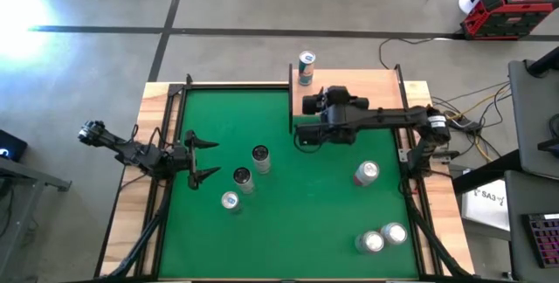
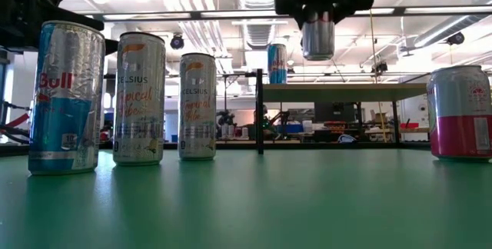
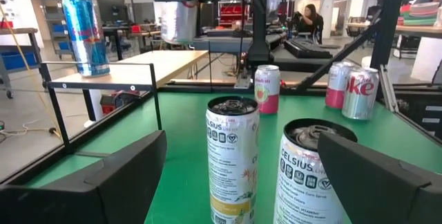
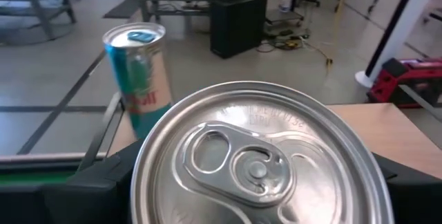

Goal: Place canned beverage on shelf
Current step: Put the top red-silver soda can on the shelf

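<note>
The right hand [image 1: 313, 104] is over the shelf [image 1: 367, 86] at the far right of the bench [image 1: 306, 231], with a silver can [image 2: 317, 38] between its fingers. In the low view this can hangs well above the shelf board, its base clear of the wood, so it is carried rather than set down. The right wrist view shows the can's lid [image 4: 252, 165] filling the space between the two dark fingers, which stand part open around the body; whether they are gripping firmly or loosening cannot be told from the pictures. One blue and silver can [image 1: 306, 67] already stands upright on the shelf near its far left corner, just beyond the carried one. The left hand [image 1: 199, 159] waits raised at the left side of the bench, fingers spread wide and empty, facing three upright cans [image 1: 244, 178] on the green felt. Three more cans remain on the right side of the bench: a pink and silver one [image 1: 366, 173] and a pair [image 1: 383, 238] near the front edge. Judgement: the task is partly done. One can is shelved, a second is over the shelf awaiting lowering and release, and six remain on the felt, if all are to be shelved.
</note>
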Robot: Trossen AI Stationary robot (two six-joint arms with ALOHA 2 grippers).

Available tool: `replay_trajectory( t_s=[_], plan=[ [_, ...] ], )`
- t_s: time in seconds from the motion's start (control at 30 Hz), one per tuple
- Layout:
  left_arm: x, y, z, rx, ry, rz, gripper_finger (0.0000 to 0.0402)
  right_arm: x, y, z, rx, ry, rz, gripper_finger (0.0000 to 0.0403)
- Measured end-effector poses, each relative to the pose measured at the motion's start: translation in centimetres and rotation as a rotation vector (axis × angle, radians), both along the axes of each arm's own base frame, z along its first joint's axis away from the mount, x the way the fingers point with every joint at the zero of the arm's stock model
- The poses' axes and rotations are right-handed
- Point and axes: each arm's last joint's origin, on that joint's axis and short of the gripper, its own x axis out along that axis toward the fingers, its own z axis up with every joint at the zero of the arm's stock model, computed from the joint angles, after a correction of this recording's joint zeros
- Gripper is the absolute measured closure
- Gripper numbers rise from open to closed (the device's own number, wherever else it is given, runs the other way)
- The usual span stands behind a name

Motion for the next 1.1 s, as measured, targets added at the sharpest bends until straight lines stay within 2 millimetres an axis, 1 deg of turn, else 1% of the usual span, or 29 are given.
replay_trajectory(
  t_s=[0.17,0.3,0.57,0.87,1.0,1.1],
  plan=[
    [0.0,0.0,0.0,0.0,0.0,0.0,0.0041,0.0,-1.6,-0.2,-0.001,0.009,-0.037,0.0108],
    [0.0,0.0,0.0,0.0,0.001,0.0,0.0041,0.5,-3.1,-0.9,0.004,0.017,-0.05,0.0108],
    [0.0,0.0,0.0,0.0,0.0,0.0,0.0041,1.4,-6.6,-1.6,-0.007,0.019,-0.065,0.0108],
    [0.0,0.0,0.0,0.0,0.0,0.0,0.0041,1.1,-11.0,-2.2,0.067,-0.017,-0.09,0.0108],
    [0.0,0.0,0.0,0.0,0.001,0.0,0.0041,0.8,-12.4,-2.2,0.095,-0.017,-0.092,0.0108],
    [0.0,0.0,0.0,0.0,0.001,0.0,0.0041,0.7,-13.1,-2.1,0.111,-0.023,-0.086,0.0108]
  ],
)
